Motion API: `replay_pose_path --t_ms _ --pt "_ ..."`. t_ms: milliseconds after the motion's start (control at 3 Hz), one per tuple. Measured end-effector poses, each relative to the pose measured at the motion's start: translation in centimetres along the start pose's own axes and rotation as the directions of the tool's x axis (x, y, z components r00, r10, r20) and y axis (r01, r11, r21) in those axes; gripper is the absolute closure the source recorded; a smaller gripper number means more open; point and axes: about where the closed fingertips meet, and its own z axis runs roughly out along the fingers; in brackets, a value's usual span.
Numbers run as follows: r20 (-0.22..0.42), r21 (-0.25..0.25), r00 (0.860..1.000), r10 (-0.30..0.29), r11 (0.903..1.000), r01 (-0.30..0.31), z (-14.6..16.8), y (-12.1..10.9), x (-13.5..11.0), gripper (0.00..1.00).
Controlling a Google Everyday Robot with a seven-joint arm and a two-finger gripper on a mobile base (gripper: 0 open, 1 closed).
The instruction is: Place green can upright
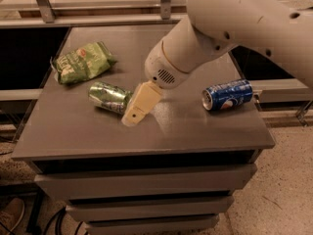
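— What lay nearest the camera?

— A speckled floor (286,190) and, at the lower left corner, the toe of a shoe (10,213). Above them stood the grey drawer fronts (146,185) of a cabinet, stacked under its flat grey top (195,131).

— And the gripper?

— The gripper (132,118), a beige wedge, pointed down and to the left, its tip low over the cabinet top near the front half. It hung from the round white wrist of the arm (234,23), which came in from the upper right. Whether it was clenched or released, I could not tell; from this side it read as a single piece.

— Where was the green can?

— The green can (108,97) lay on its side on the cabinet top, just left of the gripper, tilted a little so that its right end sat slightly nearer the front. That end was right against the beige wedge; I could not tell whether they touched. The can was not between the jaws, as far as could be seen.

— Anything else at that depth?

— A blue can (227,95) with a red-white logo, also on its side, well apart to the right, near the right edge.

— Farther back?

— A crumpled green snack bag (80,62) lay flat behind the green can, toward the left edge. Beyond the cabinet ran a metal rail (98,19).
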Motion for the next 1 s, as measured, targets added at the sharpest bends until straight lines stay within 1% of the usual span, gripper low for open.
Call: replay_pose_path --t_ms 667,1000 --pt "0.042 -0.007 0.999 0.03 0.9995 -0.03 3.0 0.8 -0.1 0.0" --pt "0.068 -0.008 0.996 0.057 0.9984 -0.056 5.0 1.6 0.2 0.0"
